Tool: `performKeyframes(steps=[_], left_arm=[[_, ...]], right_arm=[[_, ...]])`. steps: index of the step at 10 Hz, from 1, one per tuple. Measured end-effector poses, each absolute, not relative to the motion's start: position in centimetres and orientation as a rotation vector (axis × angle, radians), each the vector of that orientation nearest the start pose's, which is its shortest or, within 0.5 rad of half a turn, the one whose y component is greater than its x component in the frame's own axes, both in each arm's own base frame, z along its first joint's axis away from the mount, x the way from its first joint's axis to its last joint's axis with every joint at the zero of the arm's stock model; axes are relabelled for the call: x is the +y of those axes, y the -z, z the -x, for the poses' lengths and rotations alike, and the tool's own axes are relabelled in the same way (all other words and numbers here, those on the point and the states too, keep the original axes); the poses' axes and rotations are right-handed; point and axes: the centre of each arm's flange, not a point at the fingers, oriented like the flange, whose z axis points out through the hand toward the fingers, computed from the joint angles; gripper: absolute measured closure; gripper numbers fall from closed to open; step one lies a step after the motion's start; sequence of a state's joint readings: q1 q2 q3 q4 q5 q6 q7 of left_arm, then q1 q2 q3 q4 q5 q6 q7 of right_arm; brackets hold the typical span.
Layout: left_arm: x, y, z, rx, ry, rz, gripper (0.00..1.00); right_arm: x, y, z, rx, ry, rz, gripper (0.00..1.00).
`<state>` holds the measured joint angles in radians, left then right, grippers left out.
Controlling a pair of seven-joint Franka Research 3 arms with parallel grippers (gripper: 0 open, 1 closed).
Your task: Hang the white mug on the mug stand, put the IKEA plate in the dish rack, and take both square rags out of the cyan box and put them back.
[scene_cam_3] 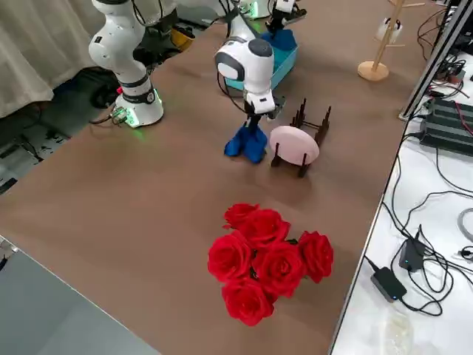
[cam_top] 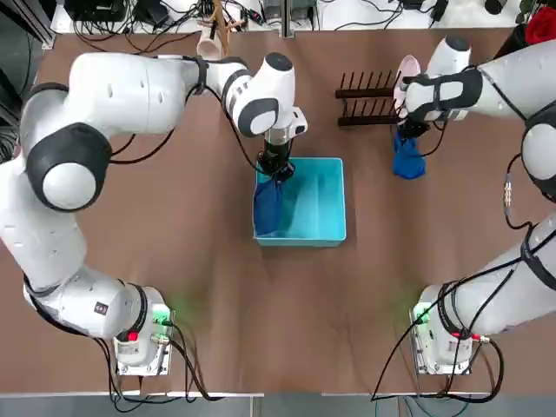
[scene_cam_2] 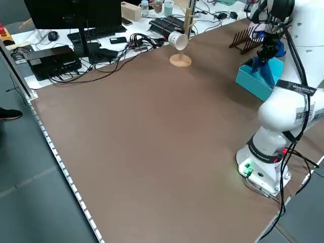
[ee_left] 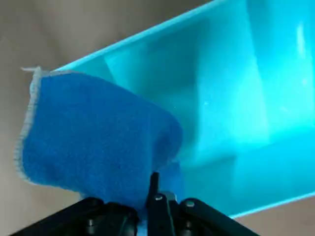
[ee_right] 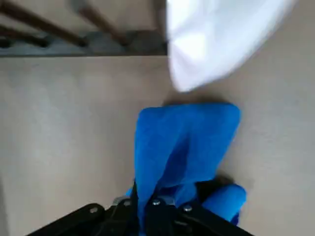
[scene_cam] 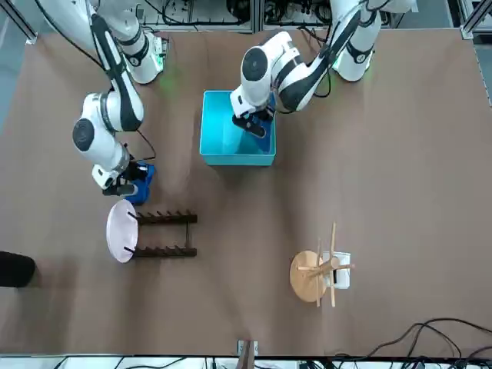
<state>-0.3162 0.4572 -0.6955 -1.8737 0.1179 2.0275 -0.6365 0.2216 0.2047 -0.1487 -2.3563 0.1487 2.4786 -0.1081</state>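
Two claws (ee_left: 153,196) (ee_right: 142,204), two blue rags (ee_left: 98,137) (ee_right: 182,147), one cyan box (cam_top: 314,204), one plate (scene_cam: 121,231)

The box (cam_top: 314,201) is bright cyan, paler along its rim. Both rags, one (ee_left: 98,132) at the box and one (ee_right: 182,147) near the rack, are deep blue; the one at the box has a whitish edging. The rack (scene_cam: 165,252) is dark brown. The plate (scene_cam: 121,231) is pale pink. The stand (scene_cam: 309,277) is light tan wood, and the mug (scene_cam_2: 177,40) on it is white. The table (cam_top: 295,321) is an even brown. The arms (cam_top: 130,95) are white with black bands and dark grey joint caps, and green and red lights glow at their bases. The roses (scene_cam_3: 270,262) are vivid red.
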Motion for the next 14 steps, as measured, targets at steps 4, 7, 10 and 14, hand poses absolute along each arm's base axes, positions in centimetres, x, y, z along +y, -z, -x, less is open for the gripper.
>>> performKeyframes(steps=[4, 7, 10, 14], left_arm=[[-50.2, -30.6, -36.2, 0.546, -0.407, 3.074, 0.41], [-49.0, -35.0, -39.2, 0.483, -0.274, 3.128, 0.0], [-42.8, -43.3, -45.4, 0.287, 0.018, 3.16, 0.0], [-29.7, -51.7, -53.0, 0.175, 0.162, 3.109, 0.0]], right_arm=[[-11.9, -23.9, -49.1, -0.315, -0.09, 3.038, 0.95], [-12.5, -30.2, -51.2, -0.401, -0.24, 2.925, 0.95], [-10.0, -45.3, -54.8, -0.373, -0.251, 2.898, 0.95], [-1.4, -54.6, -56.3, -0.141, -0.297, 2.957, 0.95]])
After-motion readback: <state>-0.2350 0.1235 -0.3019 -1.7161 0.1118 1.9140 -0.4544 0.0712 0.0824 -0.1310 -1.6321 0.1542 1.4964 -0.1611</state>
